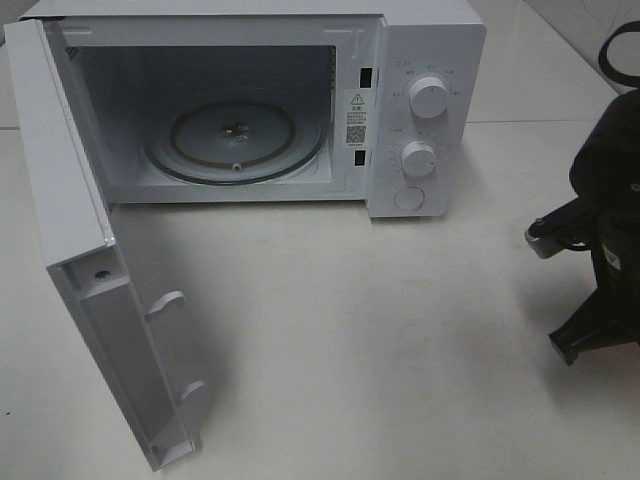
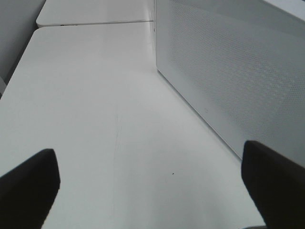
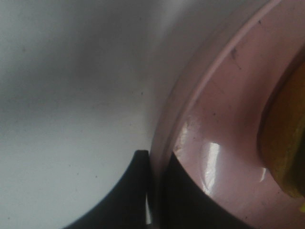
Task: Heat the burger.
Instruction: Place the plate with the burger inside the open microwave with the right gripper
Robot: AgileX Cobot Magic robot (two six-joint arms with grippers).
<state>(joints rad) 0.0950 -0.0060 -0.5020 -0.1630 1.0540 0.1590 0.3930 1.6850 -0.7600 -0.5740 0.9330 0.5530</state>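
Two risks: the right gripper point(image 3: 155, 164) pinches only the thin rim of the pink plate point(image 3: 224, 119), so the plate may tilt and the burger point(image 3: 286, 138), resting on it and unseen from the high view, could slide. The microwave point(image 1: 430, 60) door point(image 1: 60, 200), swung out near-left, narrows the approach. The left gripper point(image 2: 147, 186) hangs wide and empty. The plate is glossy and smooth, the bun domed and golden-brown, the turntable point(image 1: 235, 140) clear round glass, the table point(image 1: 380, 350) matte white.
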